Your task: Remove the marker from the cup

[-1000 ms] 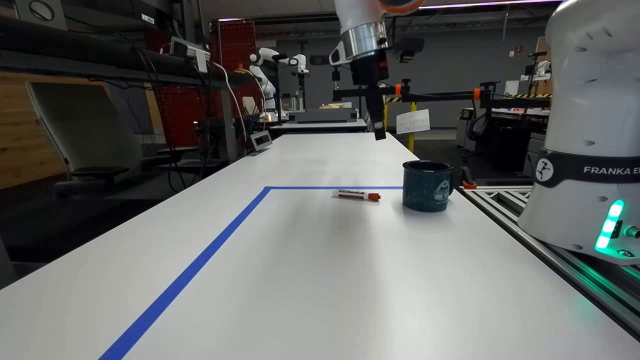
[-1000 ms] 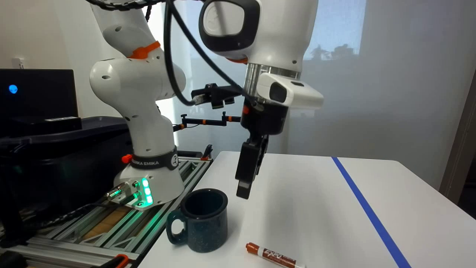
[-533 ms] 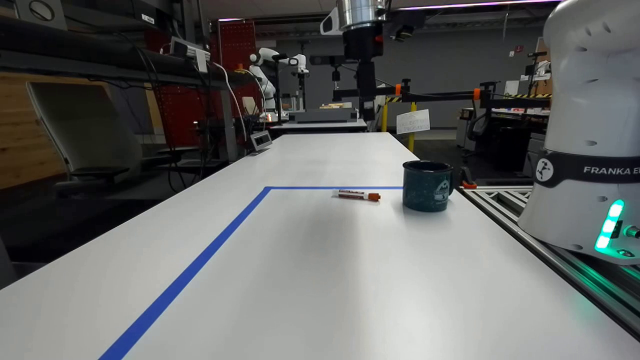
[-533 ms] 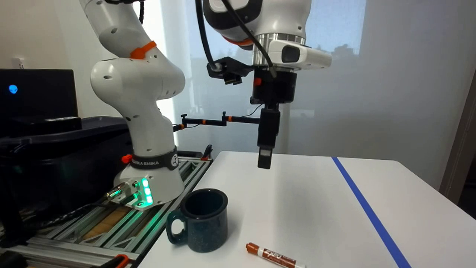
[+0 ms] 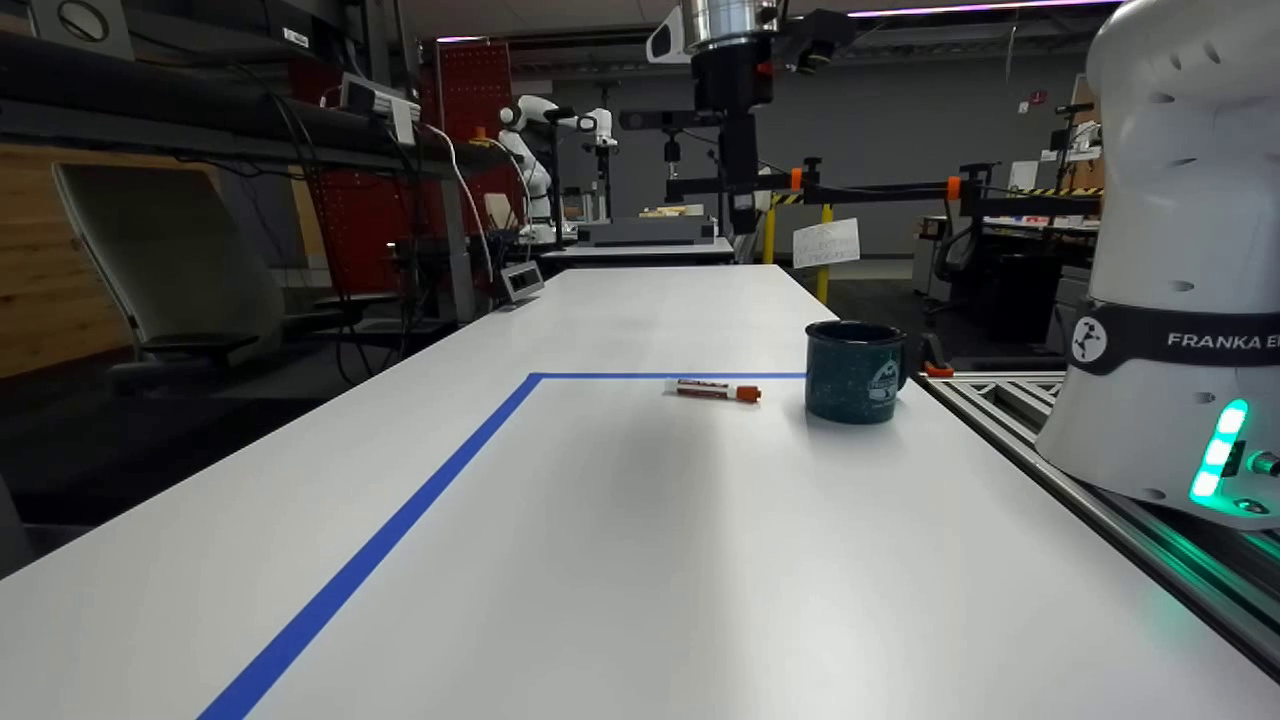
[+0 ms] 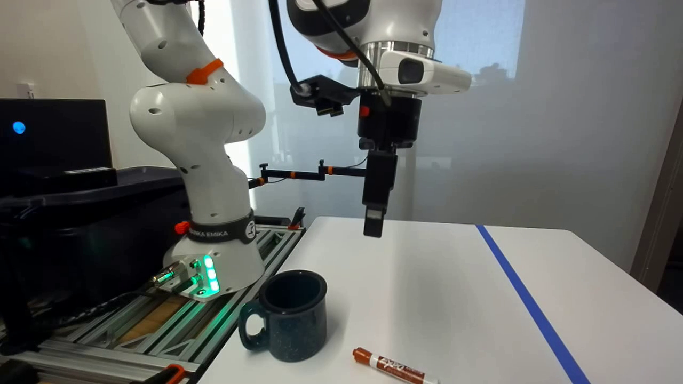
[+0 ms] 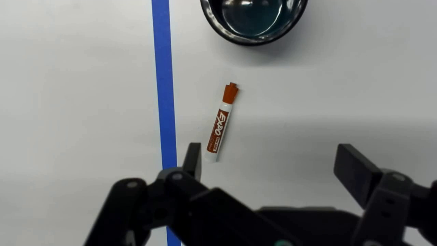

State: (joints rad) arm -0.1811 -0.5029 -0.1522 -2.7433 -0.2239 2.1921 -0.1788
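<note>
The marker, white with a red-brown label and cap, lies flat on the white table. It shows in both exterior views [image 5: 714,391] [image 6: 394,367] and in the wrist view [image 7: 220,124]. The dark teal mug, the cup, stands upright beside the marker's cap end, not touching it, in both exterior views [image 5: 853,385] [image 6: 299,330]; its near rim shows in the wrist view [image 7: 252,40]. The part of its inside that shows holds nothing. My gripper [image 5: 742,222] [image 6: 374,226] hangs high above the table, pointing down. In the wrist view its fingers [image 7: 269,155] are wide apart and empty.
Blue tape [image 5: 430,490] marks lines on the white table [image 5: 600,560]. The robot base [image 6: 213,261] stands on a metal frame at the table edge near the cup. A black bin [image 6: 96,229] stands beyond it in an exterior view.
My gripper has risen and swung from a tilt to nearly vertical, then shifted slightly toward the robot base side. The marker and the cup have not moved.
</note>
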